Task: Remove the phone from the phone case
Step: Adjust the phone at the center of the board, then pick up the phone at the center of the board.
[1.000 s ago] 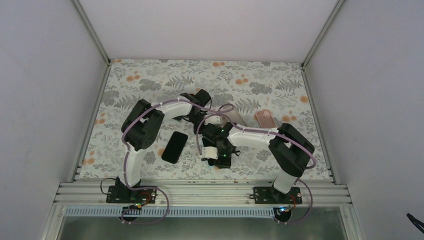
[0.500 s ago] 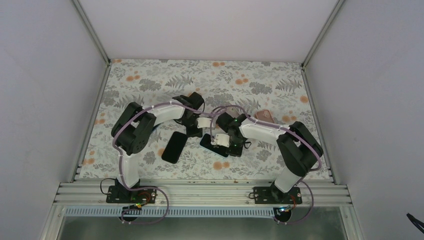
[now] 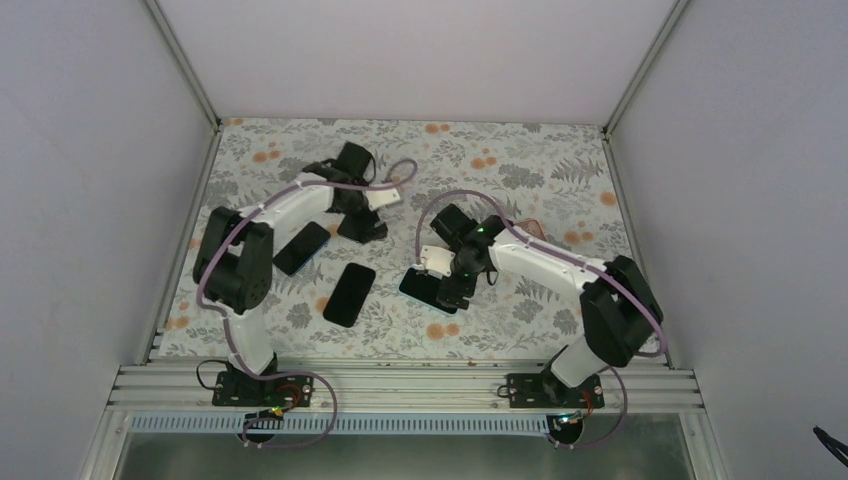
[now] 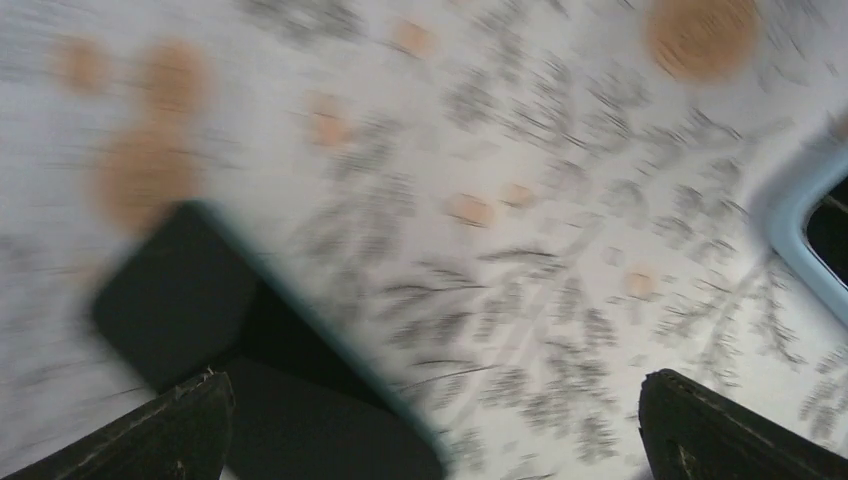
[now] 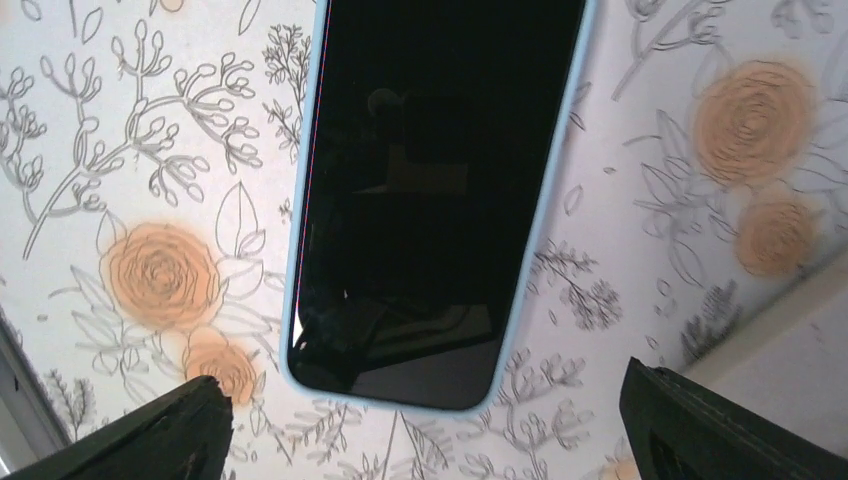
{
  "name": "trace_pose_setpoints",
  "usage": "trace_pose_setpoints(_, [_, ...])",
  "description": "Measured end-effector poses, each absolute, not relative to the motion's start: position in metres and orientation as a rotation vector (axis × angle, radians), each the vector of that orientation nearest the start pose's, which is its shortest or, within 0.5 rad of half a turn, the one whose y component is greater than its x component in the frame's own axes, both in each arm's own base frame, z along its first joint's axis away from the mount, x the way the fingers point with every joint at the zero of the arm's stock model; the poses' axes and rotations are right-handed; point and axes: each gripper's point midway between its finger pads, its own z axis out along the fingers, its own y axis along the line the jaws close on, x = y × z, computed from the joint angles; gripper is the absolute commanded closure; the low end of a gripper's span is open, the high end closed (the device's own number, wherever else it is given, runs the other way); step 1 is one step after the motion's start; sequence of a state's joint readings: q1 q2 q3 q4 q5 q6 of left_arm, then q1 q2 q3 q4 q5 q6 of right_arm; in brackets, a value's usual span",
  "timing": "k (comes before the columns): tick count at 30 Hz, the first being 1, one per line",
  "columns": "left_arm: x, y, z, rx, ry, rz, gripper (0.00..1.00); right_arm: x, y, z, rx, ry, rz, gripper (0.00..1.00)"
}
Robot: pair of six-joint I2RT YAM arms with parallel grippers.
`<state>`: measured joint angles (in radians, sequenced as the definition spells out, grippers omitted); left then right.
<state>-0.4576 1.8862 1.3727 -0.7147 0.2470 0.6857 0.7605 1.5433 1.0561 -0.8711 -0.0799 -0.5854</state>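
Everything's smeared with blur here. The white floral-print tablecloth (image 4: 520,200) fills the frame, grey fern sprigs and orange round blotches (image 4: 700,35) streaked across it. Lower left, a dark flat rectangular slab with a teal edge (image 4: 230,350) lies on the cloth, set at a slant, its near end running out of the bottom. Far right, a light-blue rounded rim around a dark inside (image 4: 800,235) just peeks in. The left gripper (image 4: 435,435) shows two black fingertips (image 4: 150,430) wide apart, one in each bottom corner, nothing between them.
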Motion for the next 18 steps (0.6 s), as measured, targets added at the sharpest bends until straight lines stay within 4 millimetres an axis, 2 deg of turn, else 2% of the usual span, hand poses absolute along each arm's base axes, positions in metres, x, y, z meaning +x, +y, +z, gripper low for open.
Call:
trace_pose_setpoints(3, [0.397,-0.208,0.118,1.379,2.234,-0.198,0.00,0.216,0.232,0.062,-1.846,2.324,0.170,0.00])
trace_pose_setpoints(5, [0.412,-0.195,0.146,1.279,2.199,-0.152,0.00,0.215,0.237,0.049,-1.854,2.354,0.175,0.00])
trace_pose_setpoints(7, [0.419,-0.180,0.172,1.188,2.173,-0.115,0.00,0.215,0.240,0.037,-1.855,2.388,0.176,0.00])
trace_pose_setpoints(10, [0.424,-0.163,0.199,1.096,2.145,-0.080,0.00,0.216,0.242,0.024,-1.835,2.429,0.179,0.00])
trace_pose_setpoints(13, [0.424,-0.155,0.208,1.049,2.135,-0.072,0.00,0.218,0.244,0.022,-1.810,2.440,0.188,0.00])
trace_pose_setpoints(18, [0.416,-0.149,0.187,1.032,2.191,-0.086,0.00,0.221,0.249,0.020,-1.783,2.439,0.200,0.00])
